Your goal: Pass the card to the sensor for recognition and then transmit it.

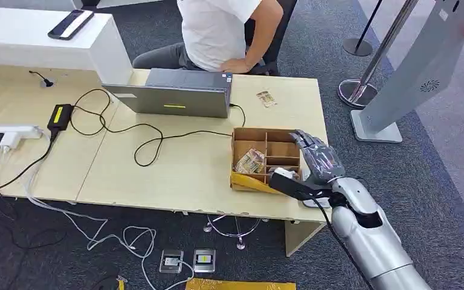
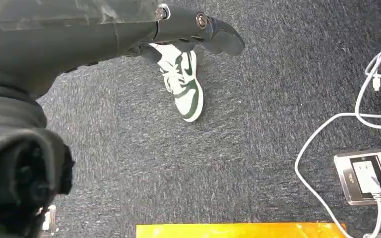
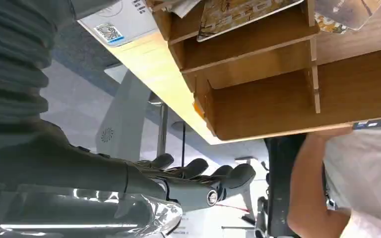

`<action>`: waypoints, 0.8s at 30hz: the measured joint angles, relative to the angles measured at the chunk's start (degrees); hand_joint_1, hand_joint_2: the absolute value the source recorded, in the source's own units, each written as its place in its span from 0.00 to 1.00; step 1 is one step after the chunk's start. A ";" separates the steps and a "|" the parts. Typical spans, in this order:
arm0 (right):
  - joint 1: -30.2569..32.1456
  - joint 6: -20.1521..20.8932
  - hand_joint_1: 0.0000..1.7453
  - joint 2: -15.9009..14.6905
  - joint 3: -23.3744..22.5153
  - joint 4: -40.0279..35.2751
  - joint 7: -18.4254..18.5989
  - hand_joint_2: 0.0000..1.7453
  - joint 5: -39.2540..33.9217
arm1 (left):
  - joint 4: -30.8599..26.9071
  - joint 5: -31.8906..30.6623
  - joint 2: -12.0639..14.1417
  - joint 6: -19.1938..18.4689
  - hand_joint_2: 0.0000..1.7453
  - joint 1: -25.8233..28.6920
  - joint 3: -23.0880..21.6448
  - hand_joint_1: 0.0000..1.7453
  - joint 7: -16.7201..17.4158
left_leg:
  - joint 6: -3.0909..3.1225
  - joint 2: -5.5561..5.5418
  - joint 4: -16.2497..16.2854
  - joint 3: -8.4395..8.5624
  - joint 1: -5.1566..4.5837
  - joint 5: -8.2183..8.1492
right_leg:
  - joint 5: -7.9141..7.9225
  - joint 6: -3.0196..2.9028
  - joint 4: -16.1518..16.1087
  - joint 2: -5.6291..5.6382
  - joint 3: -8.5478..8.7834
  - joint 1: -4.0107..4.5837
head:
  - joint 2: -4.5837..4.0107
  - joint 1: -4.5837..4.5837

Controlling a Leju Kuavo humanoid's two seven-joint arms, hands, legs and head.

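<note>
A wooden box (image 1: 264,158) with several compartments stands near the table's right front edge. Patterned cards (image 1: 251,161) lie in its left compartment and show close up as cards (image 3: 248,11) in the right wrist view. One more card (image 1: 266,98) lies loose on the table behind the box. My right hand (image 1: 315,158) hovers over the box's right side, its fingers (image 3: 203,176) stretched out and holding nothing. A white flat device (image 3: 114,22) with a printed label lies by the box, under my right forearm. My left hand (image 2: 193,27) hangs over the carpet with nothing in it.
A person in a white shirt (image 1: 217,27) sits behind the table at a grey laptop (image 1: 175,93). Black cables (image 1: 151,142) cross the tabletop from a power strip (image 1: 9,133). A grey kiosk stand (image 1: 411,72) and a stanchion stand to the right. A green-and-white shoe (image 2: 186,84) is on the carpet.
</note>
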 joint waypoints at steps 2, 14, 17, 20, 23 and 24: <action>-0.20 -0.11 0.00 0.05 0.04 0.63 -0.07 1.00 -0.04 | 0.00 0.00 0.00 0.00 0.00 0.00 0.00 0.00 0.00 | 0.00 0.00 0.00 0.00 0.00 0.00 | 0.00 0.00 0.00 0.00 0.00 0.00 | 0.00 -0.02; -0.85 -0.74 0.00 0.66 0.48 4.28 -0.76 1.00 -0.70 | 0.00 -0.15 0.00 -0.04 0.00 -0.02 0.00 0.00 0.24 | 0.00 0.00 0.00 0.00 0.00 0.00 | 0.00 0.00 0.00 0.00 -0.01 0.00 | 0.00 0.00; -0.79 -0.57 0.00 1.01 0.52 4.90 -1.36 1.00 -1.16 | 0.00 -0.57 0.00 -0.07 0.00 -0.13 0.00 0.00 0.42 | 0.00 0.00 0.00 0.00 0.00 0.00 | 0.00 0.00 0.00 0.00 -0.01 0.00 | 0.00 -0.02; -0.50 -0.52 0.00 1.47 0.83 5.29 -1.66 1.00 -1.51 | 0.00 -0.98 0.00 -0.04 0.00 -0.38 0.00 0.00 0.57 | 0.00 0.00 0.00 0.00 0.00 0.00 | 0.00 0.00 0.00 0.01 -0.01 0.00 | 0.00 -0.02; -0.04 -0.74 0.00 2.06 1.33 5.86 -1.75 1.00 -2.05 | 0.00 -1.09 0.00 -0.05 0.00 -0.63 0.00 0.00 0.61 | 0.00 0.01 0.00 0.01 0.00 0.00 | 0.00 0.00 0.00 0.03 -0.02 0.00 | 0.00 -0.02; 0.08 -0.74 0.00 2.23 1.36 5.97 -1.75 1.00 -2.12 | 0.00 -1.11 0.00 -0.04 0.00 -0.65 0.00 0.00 0.61 | 0.00 0.01 0.00 0.01 0.00 0.00 | 0.00 0.00 0.00 0.02 -0.02 0.00 | 0.00 -0.02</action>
